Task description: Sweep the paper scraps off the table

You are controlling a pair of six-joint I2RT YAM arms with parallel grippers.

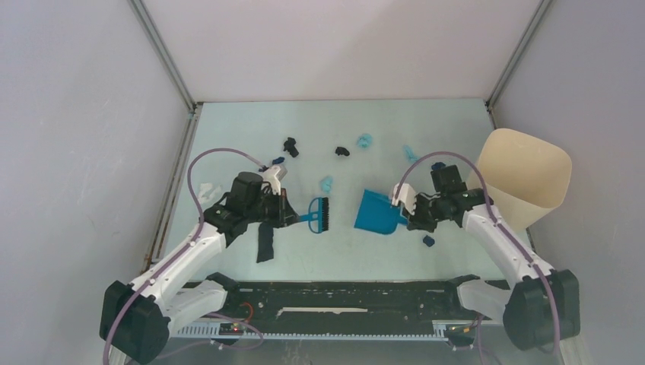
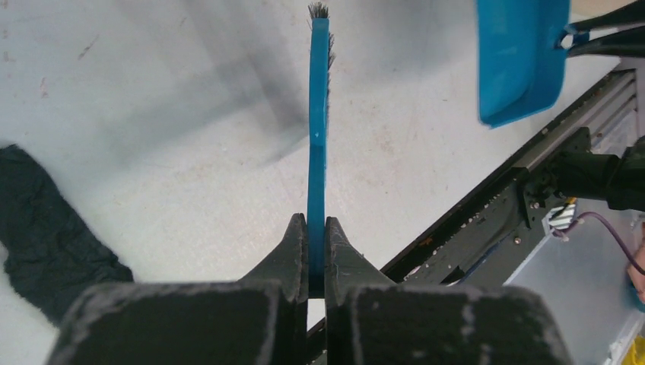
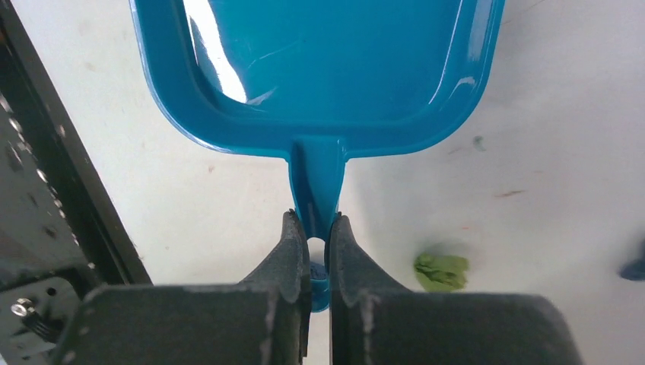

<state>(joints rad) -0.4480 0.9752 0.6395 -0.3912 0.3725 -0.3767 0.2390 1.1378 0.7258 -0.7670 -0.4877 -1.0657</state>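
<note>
My left gripper point(image 1: 294, 215) is shut on the handle of the blue hand brush point(image 1: 320, 214); the wrist view shows my jaws point(image 2: 309, 228) clamped on the handle point(image 2: 318, 114). My right gripper point(image 1: 408, 217) is shut on the handle of the blue dustpan point(image 1: 378, 212), whose empty pan fills the right wrist view point(image 3: 327, 68). Paper scraps lie on the table point(image 1: 236, 137): black lumps point(image 1: 290, 146) point(image 1: 342, 151), light blue ones point(image 1: 366, 141) point(image 1: 326, 183) point(image 1: 409, 153), several dark blue ones point(image 1: 428, 241), a black strip point(image 1: 265, 242), and a green lump point(image 3: 441, 271).
A tall beige bin point(image 1: 525, 179) stands at the table's right edge beside my right arm. A white scrap point(image 1: 205, 188) lies near the left frame edge. A black rail point(image 1: 342, 296) runs along the near edge. The black strip shows in the left wrist view point(image 2: 46, 228).
</note>
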